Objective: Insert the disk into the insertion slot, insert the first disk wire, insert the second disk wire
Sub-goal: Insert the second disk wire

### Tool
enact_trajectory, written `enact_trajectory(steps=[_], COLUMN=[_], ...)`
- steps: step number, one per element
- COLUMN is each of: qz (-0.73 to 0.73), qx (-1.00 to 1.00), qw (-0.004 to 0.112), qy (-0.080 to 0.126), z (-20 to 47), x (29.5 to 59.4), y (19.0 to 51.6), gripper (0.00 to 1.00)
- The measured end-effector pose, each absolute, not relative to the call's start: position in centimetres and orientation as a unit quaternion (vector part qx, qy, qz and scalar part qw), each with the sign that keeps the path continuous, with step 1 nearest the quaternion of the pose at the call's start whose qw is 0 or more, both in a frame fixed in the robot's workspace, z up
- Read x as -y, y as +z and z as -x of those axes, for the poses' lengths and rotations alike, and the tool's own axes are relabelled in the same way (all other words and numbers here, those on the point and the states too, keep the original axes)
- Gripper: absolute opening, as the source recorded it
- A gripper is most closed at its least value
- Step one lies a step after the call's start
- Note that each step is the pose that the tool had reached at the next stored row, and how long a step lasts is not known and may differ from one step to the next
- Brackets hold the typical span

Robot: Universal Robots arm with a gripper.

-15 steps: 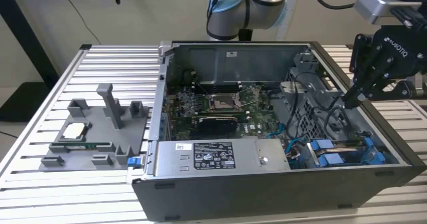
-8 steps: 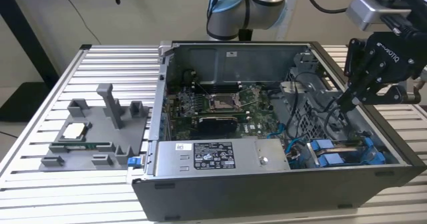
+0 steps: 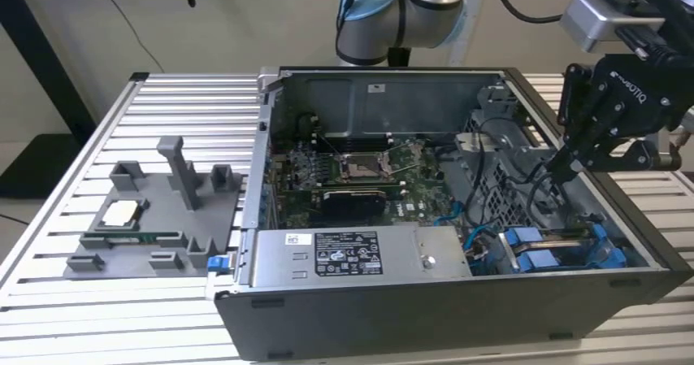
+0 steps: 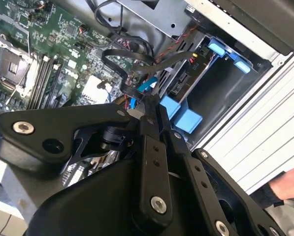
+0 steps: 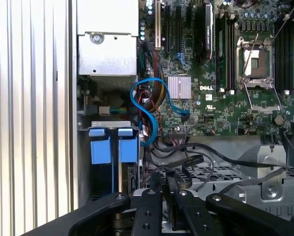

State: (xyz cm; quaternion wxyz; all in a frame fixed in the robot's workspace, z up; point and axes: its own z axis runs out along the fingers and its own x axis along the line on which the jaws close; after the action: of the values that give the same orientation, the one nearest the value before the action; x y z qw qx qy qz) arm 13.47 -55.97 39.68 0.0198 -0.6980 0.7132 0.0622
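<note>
The claw (image 3: 557,166) reaches down into the open computer case (image 3: 434,324), near the drive cage (image 5: 220,172). In the second wrist view its fingers (image 4: 147,147) are drawn together at the tips, clamped on the end of a black wire (image 4: 127,53). That wire loops away from the claw over the motherboard (image 5: 225,73).

Just beside the claw's tips, two blue-fronted carriers sit side by side in the cage. The one nearer the claw looks to be the disk (image 5: 128,145), though the two fronts are hard to tell apart. It is seated in the insertion slot (image 5: 110,124). The other blue carrier (image 5: 100,145) touches it on the side away from the claw, against the case wall.

A blue cable (image 5: 149,113) curls between the carriers and the motherboard, near the claw but apart from it. The silver power supply (image 5: 107,54) lies farther out from the claw, beyond the carriers and along the same case wall.

In the exterior view a grey fixture tray (image 3: 152,210) rests on the slatted table (image 3: 109,316), well apart from the claw on the far side of the case. In the second wrist view a person's hand (image 4: 287,183) shows behind the claw's body, outside the case and clear of the fingers.
</note>
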Motion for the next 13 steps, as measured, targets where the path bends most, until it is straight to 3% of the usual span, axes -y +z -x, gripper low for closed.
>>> enact_trajectory(steps=[13], qz=[0.698], qx=[-0.713], qw=[0.02], qy=[0.062], z=[-13.46], x=[56.01], y=[39.55], gripper=[0.16])
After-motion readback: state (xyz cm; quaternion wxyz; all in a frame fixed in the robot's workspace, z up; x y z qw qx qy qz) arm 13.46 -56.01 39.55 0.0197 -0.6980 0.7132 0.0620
